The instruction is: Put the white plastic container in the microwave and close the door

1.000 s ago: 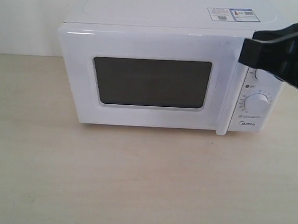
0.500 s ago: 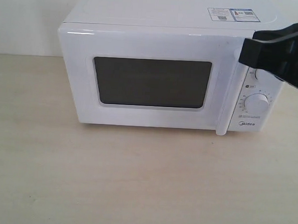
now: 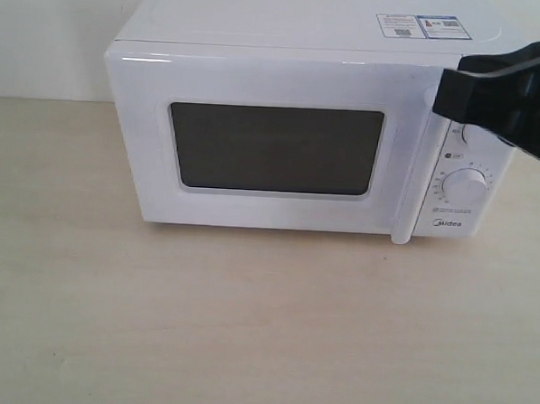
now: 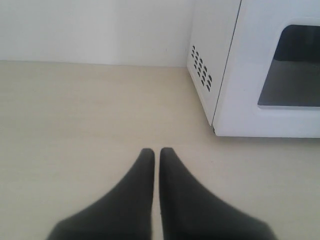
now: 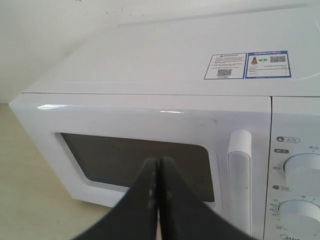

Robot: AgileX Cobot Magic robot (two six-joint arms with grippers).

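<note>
The white microwave [image 3: 301, 122] stands at the back of the table with its door [image 3: 273, 148] shut; the dark window and the vertical handle [image 3: 411, 187] face me. The white plastic container is out of view in every frame. My right gripper [image 3: 448, 95] hangs black in front of the upper dial panel, right of the handle's top; in the right wrist view its tips [image 5: 159, 162] are pressed together, shut and holding nothing. My left gripper [image 4: 156, 152] is shut and empty, low over the table off the microwave's [image 4: 250, 70] left side.
Light wooden tabletop [image 3: 246, 318] spreads in front of the microwave. Two round dials [image 3: 465, 187] sit on the right panel, stickers [image 3: 422, 26] on top. A white wall stands behind. Vent holes [image 4: 201, 67] mark the microwave's left side.
</note>
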